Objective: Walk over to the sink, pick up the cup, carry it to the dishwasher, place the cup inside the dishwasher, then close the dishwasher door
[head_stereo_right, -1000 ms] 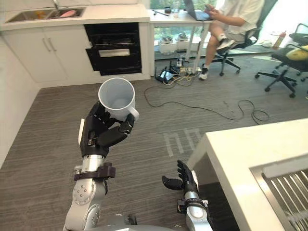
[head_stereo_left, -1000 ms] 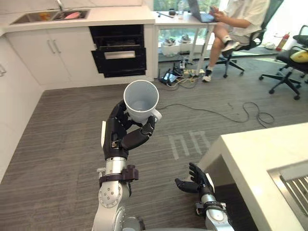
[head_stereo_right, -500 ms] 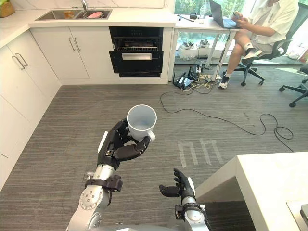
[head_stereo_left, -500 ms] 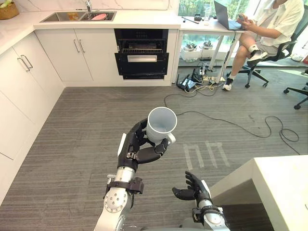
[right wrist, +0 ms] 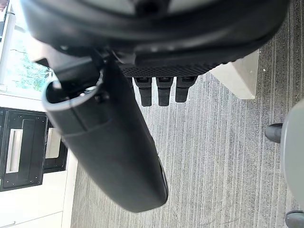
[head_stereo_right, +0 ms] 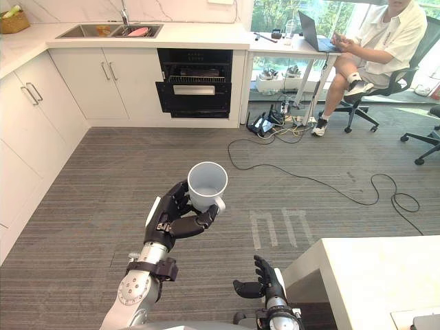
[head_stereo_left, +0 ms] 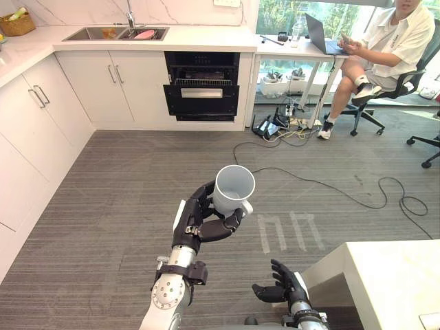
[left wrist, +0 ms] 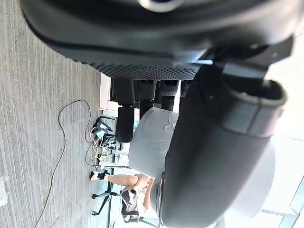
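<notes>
The plain white round cup (head_stereo_left: 234, 187) is held upright, mouth up, by the curled fingers and thumb of the left hand (head_stereo_left: 198, 221). The right hand (head_stereo_left: 283, 289) is kept low, its fingers relaxed and empty. Pickup is judged done. The black built-in dishwasher (head_stereo_left: 201, 89) is seen well apart, so carrying, placing and door-closing are left.

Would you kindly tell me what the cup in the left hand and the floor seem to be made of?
Cup, held in the left hand: pale grey, smooth and matte, no sharp glints; plastic or matte ceramic, I cannot tell which. Floor: grey with fine parallel streaks in panels; probably wood-look vinyl or laminate, possibly carpet tile.
</notes>
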Robot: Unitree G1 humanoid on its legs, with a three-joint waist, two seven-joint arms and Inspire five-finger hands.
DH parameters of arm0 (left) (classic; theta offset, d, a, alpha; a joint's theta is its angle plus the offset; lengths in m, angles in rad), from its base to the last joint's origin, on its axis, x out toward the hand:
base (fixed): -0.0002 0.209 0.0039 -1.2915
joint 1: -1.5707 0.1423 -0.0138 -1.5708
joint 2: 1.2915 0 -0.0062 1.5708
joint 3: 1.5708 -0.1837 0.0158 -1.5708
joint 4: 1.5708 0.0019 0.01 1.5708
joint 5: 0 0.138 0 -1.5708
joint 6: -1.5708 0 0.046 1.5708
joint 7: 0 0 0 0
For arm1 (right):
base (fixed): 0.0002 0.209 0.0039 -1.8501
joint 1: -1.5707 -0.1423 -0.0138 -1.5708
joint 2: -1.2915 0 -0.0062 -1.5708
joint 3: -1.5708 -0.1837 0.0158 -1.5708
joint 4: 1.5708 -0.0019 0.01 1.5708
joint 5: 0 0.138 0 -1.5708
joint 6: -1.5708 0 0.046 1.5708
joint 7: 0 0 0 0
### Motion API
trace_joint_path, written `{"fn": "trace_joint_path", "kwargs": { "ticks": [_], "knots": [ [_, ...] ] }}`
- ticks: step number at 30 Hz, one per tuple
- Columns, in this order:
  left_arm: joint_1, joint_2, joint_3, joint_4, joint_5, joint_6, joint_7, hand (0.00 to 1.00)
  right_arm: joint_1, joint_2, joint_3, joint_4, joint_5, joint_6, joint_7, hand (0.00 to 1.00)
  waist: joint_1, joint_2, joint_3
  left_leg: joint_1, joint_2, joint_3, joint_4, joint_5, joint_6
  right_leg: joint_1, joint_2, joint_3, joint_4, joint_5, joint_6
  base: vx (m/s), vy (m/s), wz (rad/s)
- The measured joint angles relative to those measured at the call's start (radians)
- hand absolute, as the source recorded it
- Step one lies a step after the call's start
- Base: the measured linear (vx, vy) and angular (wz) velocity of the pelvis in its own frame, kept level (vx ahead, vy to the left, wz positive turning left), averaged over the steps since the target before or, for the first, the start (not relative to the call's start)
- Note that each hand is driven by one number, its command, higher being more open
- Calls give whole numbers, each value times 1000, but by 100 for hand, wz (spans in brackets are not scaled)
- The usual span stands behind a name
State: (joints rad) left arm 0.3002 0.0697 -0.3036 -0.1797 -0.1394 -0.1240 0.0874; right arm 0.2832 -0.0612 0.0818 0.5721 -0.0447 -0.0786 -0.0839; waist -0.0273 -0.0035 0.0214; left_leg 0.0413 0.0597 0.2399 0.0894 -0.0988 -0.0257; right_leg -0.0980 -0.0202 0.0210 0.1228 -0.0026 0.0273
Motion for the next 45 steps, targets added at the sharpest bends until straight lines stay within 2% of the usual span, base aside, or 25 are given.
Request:
{"fn": "trace_joint_path", "kwargs": {
  "ticks": [10,12,18,20,24,26,27,29,33,37,39,40,41,43,45],
  "knots": [
    [-89,-21,-17,74,-7,6,12,30,2,4,-38,-2,29,1,-19,90,-19,7,1,4,15,9,-10,0,-4,47,5,-12,-106,47,-5,4,-5,-2],
    [-90,-20,-9,90,-9,6,24,30,-14,4,-46,-2,54,1,-30,90,-19,7,1,4,15,-2,-26,8,-10,70,6,-24,-145,66,-8,20,-33,20],
    [-88,-15,71,132,-39,16,65,30,-96,-7,-82,-1,64,0,-42,90,-9,17,12,-19,12,-92,-46,39,-16,80,1,-111,-148,55,-17,10,-40,44],
    [-90,-14,92,131,-51,16,70,30,-114,-10,-82,-1,64,0,-45,90,-4,23,31,-36,12,-124,-12,35,-20,78,-5,-144,-107,24,-19,-36,-31,56],
    [-81,-17,105,105,-75,16,73,30,-131,-11,-80,-5,81,-2,-48,90,27,30,67,-109,27,-147,116,-17,-37,47,-12,-196,-7,-56,-30,-78,-35,40],
    [-81,-20,113,93,-77,16,77,30,-132,-12,-80,-20,93,-2,-52,90,36,34,74,-116,31,-144,126,-36,-46,43,-12,-200,12,-67,-31,-51,-21,14],
    [-81,-25,126,82,-77,16,79,30,-131,-14,-80,-48,95,-2,-60,90,36,38,80,-121,48,-98,128,-48,-48,44,-17,-211,16,-71,-30,-16,-18,21],
    [-82,-32,128,55,-76,16,78,30,-132,-26,-80,-90,98,-2,-69,90,26,42,91,-136,70,-39,142,-33,-64,33,-32,-232,35,-85,-25,23,-8,30],
    [-76,-46,133,21,-76,14,79,30,-157,-36,-87,-111,98,-2,-74,90,36,43,89,-136,36,-32,121,-34,-33,-23,-74,-223,124,-140,6,119,65,5],
    [-64,-51,124,5,-75,14,78,30,-167,-35,-86,-110,88,-2,-74,90,33,39,91,-100,-23,-30,177,-118,3,-51,-159,-205,324,-267,45,233,103,7],
    [-55,-50,111,-20,-74,14,77,30,-171,-32,-83,-110,80,-2,-71,90,28,39,91,-82,-41,-33,181,-133,15,-97,-185,-182,453,-275,41,250,119,13],
    [-54,-44,101,-42,-73,14,76,30,-171,-27,-76,-110,79,-1,-71,90,25,26,99,-48,-54,-42,165,-146,22,-121,-194,-164,558,-269,32,280,88,25],
    [-49,-35,99,-68,-69,14,76,30,-171,-11,-74,-111,71,-1,-67,90,23,11,108,-1,-56,-52,149,-157,25,-163,-193,-126,700,-231,-22,340,53,33],
    [-49,-28,95,-83,-66,9,79,30,-159,6,-68,-122,60,-2,-64,90,10,17,101,32,-34,-86,140,-176,26,-211,-159,-109,741,-288,-22,280,-28,37],
    [-70,-30,91,-98,-66,-3,81,30,-158,9,-65,-150,59,-2,-58,90,9,13,102,51,-5,-120,137,-200,8,-279,-107,-109,679,-299,-20,304,-96,44]
  ]
}}
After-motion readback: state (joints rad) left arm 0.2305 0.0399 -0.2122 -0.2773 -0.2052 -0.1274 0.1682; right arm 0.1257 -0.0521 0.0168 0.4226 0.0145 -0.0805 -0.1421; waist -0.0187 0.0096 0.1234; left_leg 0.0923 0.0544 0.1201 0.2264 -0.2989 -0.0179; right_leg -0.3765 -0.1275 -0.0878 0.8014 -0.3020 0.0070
